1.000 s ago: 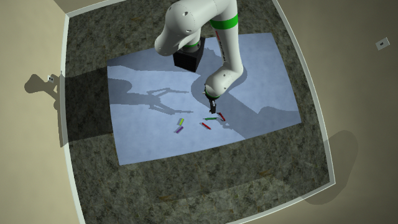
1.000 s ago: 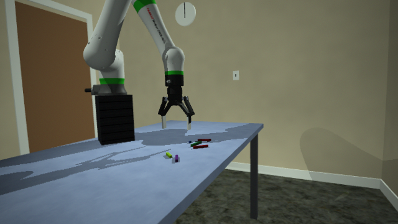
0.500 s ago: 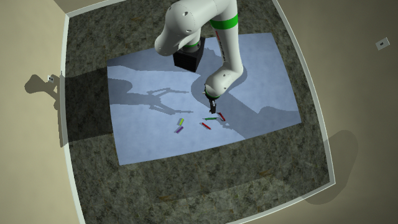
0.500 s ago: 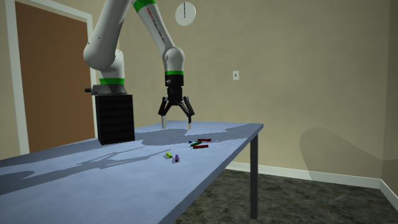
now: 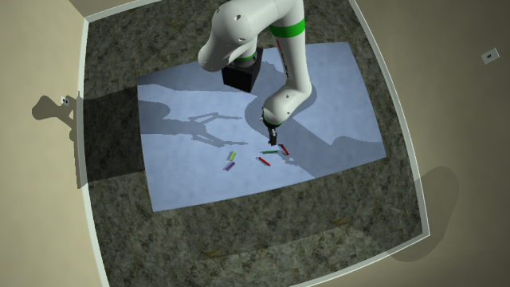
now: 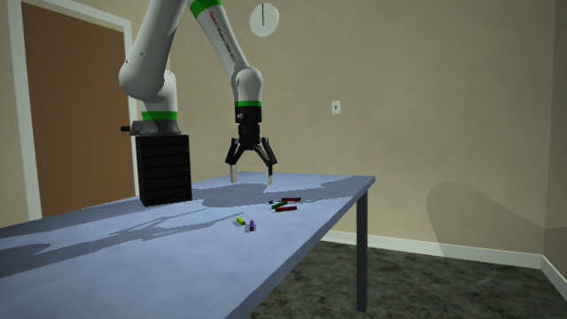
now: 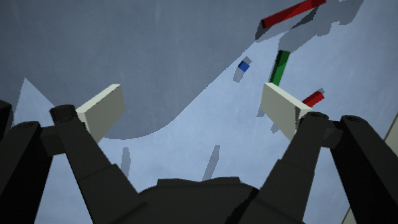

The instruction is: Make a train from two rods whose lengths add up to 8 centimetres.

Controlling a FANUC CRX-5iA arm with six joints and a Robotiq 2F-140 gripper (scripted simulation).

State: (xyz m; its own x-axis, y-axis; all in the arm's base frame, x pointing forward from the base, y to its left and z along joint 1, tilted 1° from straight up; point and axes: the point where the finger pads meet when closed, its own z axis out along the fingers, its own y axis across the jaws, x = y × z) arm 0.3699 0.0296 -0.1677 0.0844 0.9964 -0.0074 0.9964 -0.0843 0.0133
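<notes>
My gripper (image 6: 251, 177) is open and empty, a little above the table, just on the arm-base side of a cluster of rods. The cluster holds a small blue rod (image 6: 270, 202), a green rod (image 6: 279, 205) and two red rods, one farther (image 6: 291, 199) and one nearer (image 6: 286, 208). In the wrist view the blue rod (image 7: 244, 65) lies ahead between the fingers. There the green rod (image 7: 279, 67) and one red rod (image 7: 313, 98) lie by the right finger, and the other red rod (image 7: 292, 13) lies farther off. A lime rod (image 5: 231, 155) and a purple rod (image 5: 229, 166) lie apart to the left.
The arm's black base block (image 6: 163, 169) stands at the back of the table. The table's right edge (image 6: 350, 195) is close beyond the red rods.
</notes>
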